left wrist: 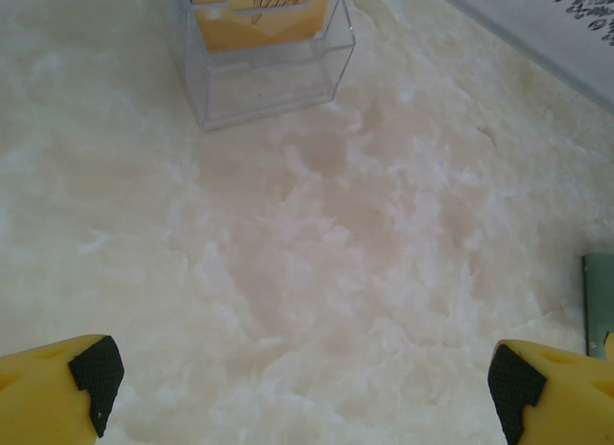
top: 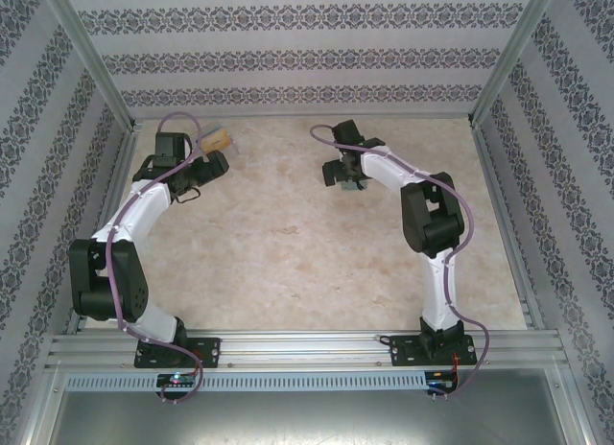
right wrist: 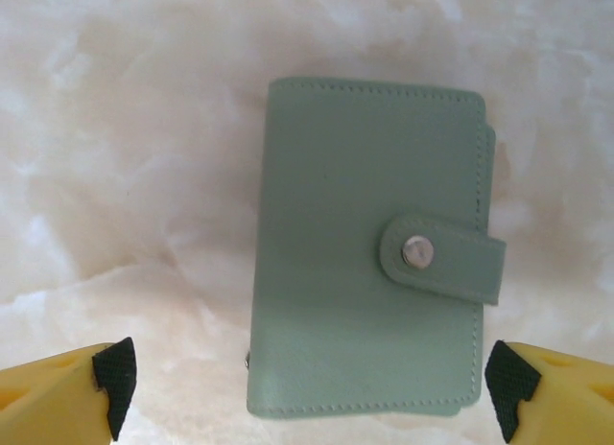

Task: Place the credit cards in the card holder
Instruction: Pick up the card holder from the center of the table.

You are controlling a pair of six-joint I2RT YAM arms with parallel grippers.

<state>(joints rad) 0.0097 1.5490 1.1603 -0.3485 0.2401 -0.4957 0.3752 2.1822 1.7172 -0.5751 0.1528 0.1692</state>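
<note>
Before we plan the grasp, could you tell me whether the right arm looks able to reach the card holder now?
Probably yes: the right gripper hangs open directly over the card holder, which lies closed and flat on the table with nothing covering it.

Left arm [top: 129,210] and right arm [top: 441,282]: white shells, black joints, a purple cable [top: 117,282] trailing along each. Gripper fingers [left wrist: 48,397] are bright yellow, tipped with black pads [left wrist: 96,373].
</note>
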